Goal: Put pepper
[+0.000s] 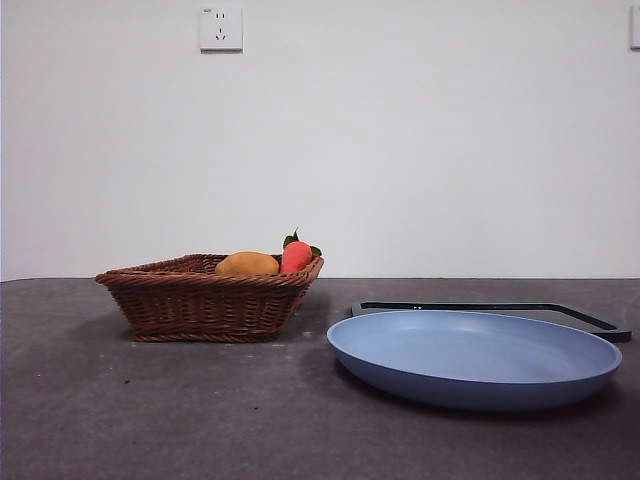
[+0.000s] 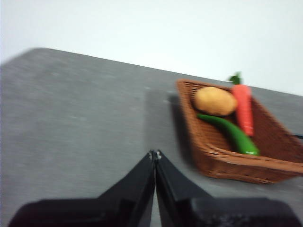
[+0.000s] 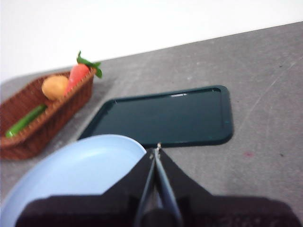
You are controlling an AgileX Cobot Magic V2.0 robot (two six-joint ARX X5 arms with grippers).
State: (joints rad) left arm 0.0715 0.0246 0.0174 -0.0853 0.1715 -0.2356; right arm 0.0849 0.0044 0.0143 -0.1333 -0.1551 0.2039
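1. Inside the wicker basket, the pepper lay along the floor, just beside the rounded orange-yellow fruit and the short red fruit with green leaves. From the front view only the basket's wall and the two fruits showed; the pepper sat below the rim and was hidden there.
2. It looked long, slim and slightly curved, a glossy dark green, with one end near the yellow fruit and the other toward a basket corner. The right wrist view also caught it as a green strip low in the basket.
3. Judged by its shine, its skin would likely be smooth and slippery; it seemed light and fairly stiff. A grip across its middle, jaws squeezing the narrow width, looked safest, since an end hold might let it swing or slide out. The neighbouring fruits and the basket wall left little room, so the free stretch away from the yellow fruit seemed the better spot.
4. The left gripper hung above bare table, apart from the basket, its jaws pressed together and holding nothing.
5. The right gripper waited over the edge of the blue plate, near the dark tray, jaws likewise closed and empty.
6. Nothing lay on the plate or tray, so the pepper had not yet been moved.
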